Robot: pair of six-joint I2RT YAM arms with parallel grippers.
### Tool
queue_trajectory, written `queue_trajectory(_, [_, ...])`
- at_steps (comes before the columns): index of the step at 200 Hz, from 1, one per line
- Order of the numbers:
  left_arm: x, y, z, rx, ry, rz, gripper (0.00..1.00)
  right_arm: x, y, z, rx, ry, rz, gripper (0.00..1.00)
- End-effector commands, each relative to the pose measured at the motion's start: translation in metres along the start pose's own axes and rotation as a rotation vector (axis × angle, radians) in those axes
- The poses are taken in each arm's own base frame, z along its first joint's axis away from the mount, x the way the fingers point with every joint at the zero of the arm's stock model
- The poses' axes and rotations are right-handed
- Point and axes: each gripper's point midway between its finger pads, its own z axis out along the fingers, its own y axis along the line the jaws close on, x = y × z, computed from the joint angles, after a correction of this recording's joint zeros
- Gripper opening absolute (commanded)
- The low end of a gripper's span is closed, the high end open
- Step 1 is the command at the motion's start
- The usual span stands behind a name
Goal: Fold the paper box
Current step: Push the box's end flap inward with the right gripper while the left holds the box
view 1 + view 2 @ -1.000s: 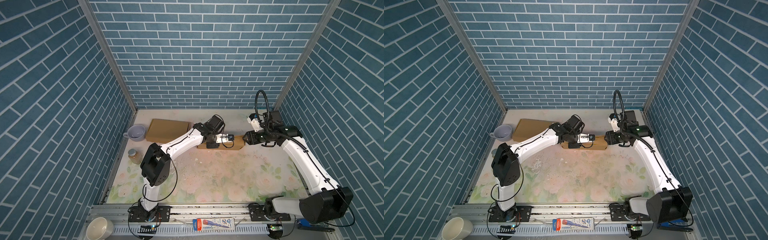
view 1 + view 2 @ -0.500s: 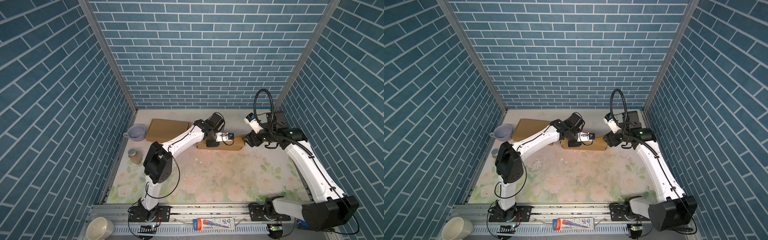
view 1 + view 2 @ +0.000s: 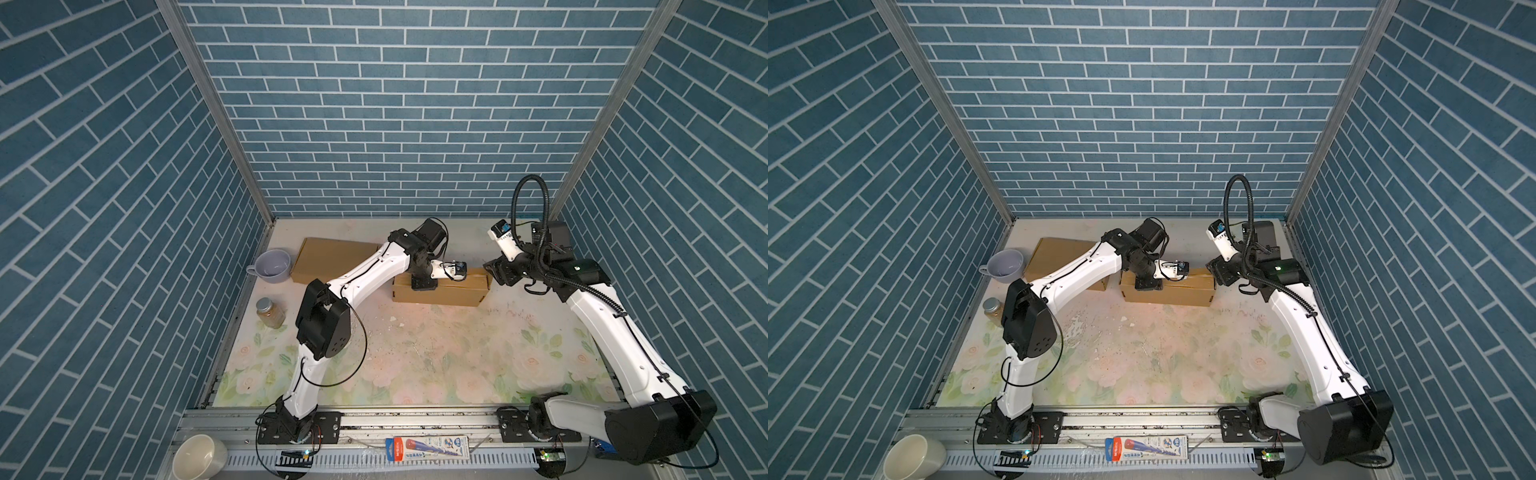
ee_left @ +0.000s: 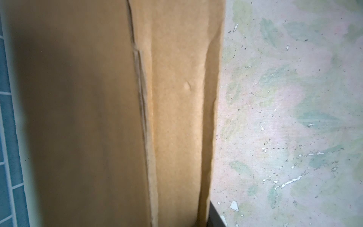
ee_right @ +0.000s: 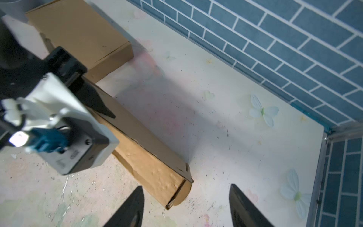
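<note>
The long brown cardboard box (image 3: 457, 296) lay far back on the flowery surface (image 3: 415, 353). The left pincer (image 3: 424, 286) clamped across it. The right pincer (image 5: 186, 185) stood apart beside its right end. It looked light and bendy, so hold the edges.

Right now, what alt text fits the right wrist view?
The right gripper stands open at the dented end of a brown paper box lying on a floral table. The left gripper rests on the box farther along; a second cardboard box and blue brick wall lie beyond.
</note>
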Motion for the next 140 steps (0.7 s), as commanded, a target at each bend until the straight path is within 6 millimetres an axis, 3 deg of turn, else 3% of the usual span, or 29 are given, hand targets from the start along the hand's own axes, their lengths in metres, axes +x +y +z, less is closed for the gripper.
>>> queue_trajectory(1, [0.037,-0.047,0.028,0.21,0.128,-0.048,0.23,0.013,-0.007,-0.008,0.066,0.018,0.223,0.63])
queue_trajectory(33, [0.037,-0.046,0.029,0.209,0.128,-0.049,0.23,0.04,0.003,-0.01,0.052,0.141,0.398,0.57])
queue_trajectory(76, [0.039,-0.045,0.03,0.204,0.135,-0.05,0.24,0.069,0.017,0.002,0.016,0.238,0.55,0.51])
queue_trajectory(99, [0.039,-0.045,0.03,0.202,0.133,-0.048,0.24,0.074,0.013,0.01,0.037,0.256,0.552,0.47])
queue_trajectory(140, [0.038,-0.045,0.031,0.203,0.132,-0.05,0.24,0.063,0.009,0.024,0.033,0.241,0.556,0.39])
